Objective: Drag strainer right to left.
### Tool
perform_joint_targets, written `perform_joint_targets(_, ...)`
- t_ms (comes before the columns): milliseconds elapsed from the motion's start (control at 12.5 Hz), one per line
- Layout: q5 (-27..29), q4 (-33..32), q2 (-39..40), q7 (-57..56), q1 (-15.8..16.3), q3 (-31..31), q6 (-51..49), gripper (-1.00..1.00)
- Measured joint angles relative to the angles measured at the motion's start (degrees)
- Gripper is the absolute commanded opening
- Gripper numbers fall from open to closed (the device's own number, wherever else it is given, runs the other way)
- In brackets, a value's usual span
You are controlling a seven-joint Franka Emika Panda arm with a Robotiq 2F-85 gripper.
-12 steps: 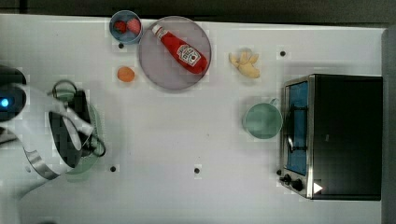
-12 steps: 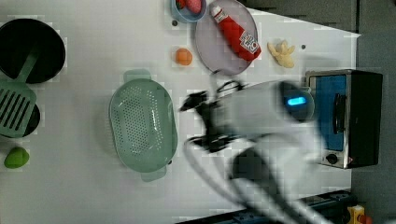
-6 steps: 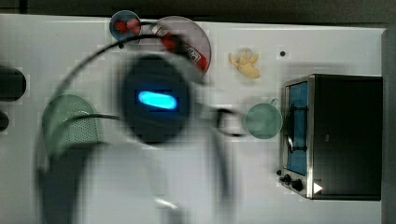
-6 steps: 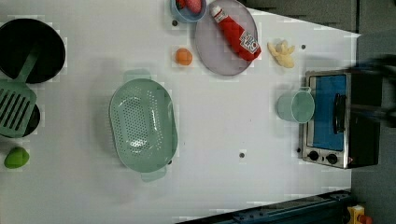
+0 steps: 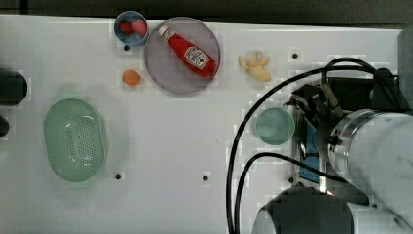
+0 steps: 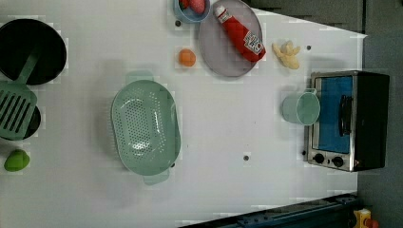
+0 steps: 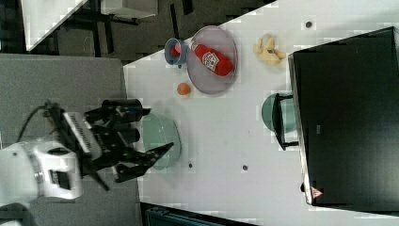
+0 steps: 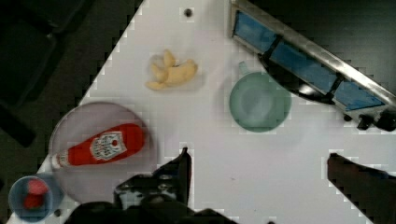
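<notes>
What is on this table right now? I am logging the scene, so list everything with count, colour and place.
strainer: one, pale mint green, the left view's centre-left.
cup: one, green, in front of the toaster oven.
toaster oven: one, silver and black, the left view's right.
plate: one, grey, holds the ketchup bottle.
ketchup bottle: one, red, lying on the plate.
bowl: one, blue, red fruit inside, beside the plate.
orange ball: one, between strainer and plate.
banana peel: one, yellow, near the oven.
pans: two, black, the left view's left.
spatula: one, green.
lime: one, green.
gripper: one, black, fingers open, empty.

Top and left views overhead, sharing the table [image 5: 160, 146]
</notes>
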Motion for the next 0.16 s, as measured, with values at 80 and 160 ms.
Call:
perform_joint_targets(80,0.7,-0.4,1.3,-0.7,-0.5,0.1,-0.4,1.00)
perform_joint_targets(160,1.6,-0.7,3.0,-1.5,-0.8,0.6,-1.0,1.00)
